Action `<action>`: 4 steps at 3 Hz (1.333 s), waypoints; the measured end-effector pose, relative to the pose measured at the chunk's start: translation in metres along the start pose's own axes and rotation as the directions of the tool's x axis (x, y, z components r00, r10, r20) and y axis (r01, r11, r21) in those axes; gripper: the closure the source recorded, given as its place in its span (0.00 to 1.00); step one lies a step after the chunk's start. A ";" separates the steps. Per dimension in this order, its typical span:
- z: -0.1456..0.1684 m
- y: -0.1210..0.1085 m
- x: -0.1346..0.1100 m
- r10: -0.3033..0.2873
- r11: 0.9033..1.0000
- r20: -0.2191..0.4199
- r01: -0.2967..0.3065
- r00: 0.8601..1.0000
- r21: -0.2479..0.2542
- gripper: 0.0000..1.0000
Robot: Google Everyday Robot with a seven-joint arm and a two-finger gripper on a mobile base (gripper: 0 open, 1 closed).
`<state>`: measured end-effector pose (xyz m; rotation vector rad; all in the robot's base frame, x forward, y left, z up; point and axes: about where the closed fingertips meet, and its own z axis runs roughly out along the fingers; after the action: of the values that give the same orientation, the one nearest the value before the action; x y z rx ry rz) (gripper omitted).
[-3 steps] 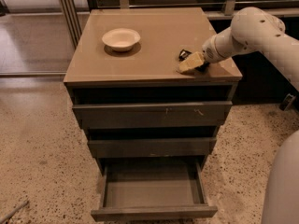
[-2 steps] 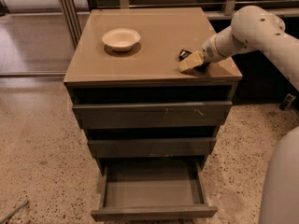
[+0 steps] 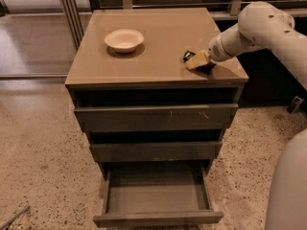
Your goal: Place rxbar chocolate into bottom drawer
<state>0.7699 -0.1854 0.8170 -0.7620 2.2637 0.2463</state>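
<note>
One small black rxbar chocolate (image 3: 188,55) sits on the grey-brown cabinet top (image 3: 158,71), right of centre, at the tip of the tan gripper (image 3: 197,60); whether the gripper is gripping it cannot be told. Bottom drawer (image 3: 158,219) is pulled out, lower centre. Cream round bowl (image 3: 124,39) is at upper left.

The arm (image 3: 261,30) is white, fat and round, like a smooth tube. Its gripper (image 3: 197,61), down by the right edge of the desk (image 3: 158,44), is tan with black bits. The base (image 3: 289,190) is white and rounded.
</note>
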 end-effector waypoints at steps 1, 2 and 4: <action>-0.014 0.014 -0.013 0.007 0.999 0.023 -0.005 1.000 -0.048 1.00; -0.014 0.014 -0.014 0.007 0.999 0.023 -0.005 1.000 -0.049 1.00; -0.037 0.034 -0.021 -0.131 0.978 0.088 0.143 0.987 -0.150 1.00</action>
<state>0.7404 -0.1627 0.8567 -0.9694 2.1257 0.3850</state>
